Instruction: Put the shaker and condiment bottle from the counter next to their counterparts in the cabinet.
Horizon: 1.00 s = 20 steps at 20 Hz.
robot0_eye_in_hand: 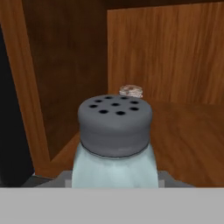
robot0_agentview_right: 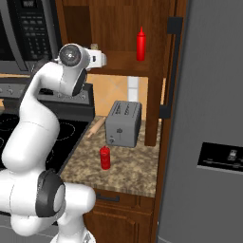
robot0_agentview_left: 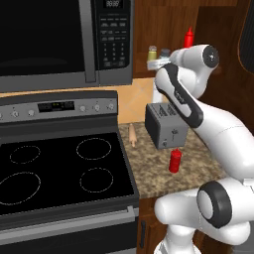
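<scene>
The tool point(robot0_agentview_left: 159, 62) was clamped on the small pale blue-grey translucent shaker with a grey perforated cap point(robot0_eye_in_hand: 114, 140), held upright, cap up, at the front of the dark reddish-brown wooden wall cabinet point(robot0_agentview_right: 118, 28). On its plain wooden shelf point(robot0_eye_in_hand: 192, 144) stood a yellowish shaker with a silver cap point(robot0_agentview_left: 152, 51), just beside the tool, and a slim red squeeze bottle with a long pointed tip point(robot0_agentview_right: 141, 44), upright. Below, the stubby red squeeze bottle point(robot0_agentview_right: 105, 157) stood upright, nozzle up, on the speckled granite bench point(robot0_agentview_right: 128, 171), near a grey metal toaster point(robot0_agentview_right: 123, 123).
</scene>
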Tool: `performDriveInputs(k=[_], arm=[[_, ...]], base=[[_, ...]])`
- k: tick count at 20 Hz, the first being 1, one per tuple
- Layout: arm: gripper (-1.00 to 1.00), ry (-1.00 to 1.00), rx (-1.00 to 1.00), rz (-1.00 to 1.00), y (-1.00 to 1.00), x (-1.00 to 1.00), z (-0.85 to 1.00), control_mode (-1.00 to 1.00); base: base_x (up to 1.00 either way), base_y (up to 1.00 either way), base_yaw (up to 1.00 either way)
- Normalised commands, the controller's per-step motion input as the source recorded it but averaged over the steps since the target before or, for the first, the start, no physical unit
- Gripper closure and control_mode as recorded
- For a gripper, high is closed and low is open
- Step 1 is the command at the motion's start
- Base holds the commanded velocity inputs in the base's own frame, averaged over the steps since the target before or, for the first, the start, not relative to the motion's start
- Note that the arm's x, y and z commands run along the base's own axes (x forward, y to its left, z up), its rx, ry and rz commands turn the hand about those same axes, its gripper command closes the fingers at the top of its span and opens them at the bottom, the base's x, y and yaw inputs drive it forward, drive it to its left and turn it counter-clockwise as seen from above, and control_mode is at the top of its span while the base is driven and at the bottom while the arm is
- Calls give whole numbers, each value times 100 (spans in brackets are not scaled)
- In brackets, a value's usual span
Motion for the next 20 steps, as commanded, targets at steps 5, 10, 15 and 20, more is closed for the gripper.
performDriveInputs(k=[5, 10, 15, 20], arm=[[100, 1, 0, 6, 0, 51, -22, -100], [100, 2, 0, 6, 0, 52, -35, -100], [100, 1, 0, 4, 1, 52, -10, -100], [100, 2, 0, 3, 6, 35, -21, -100]], base=[[0, 0, 0], [0, 0, 0], [0, 0, 0], [0, 0, 0]])
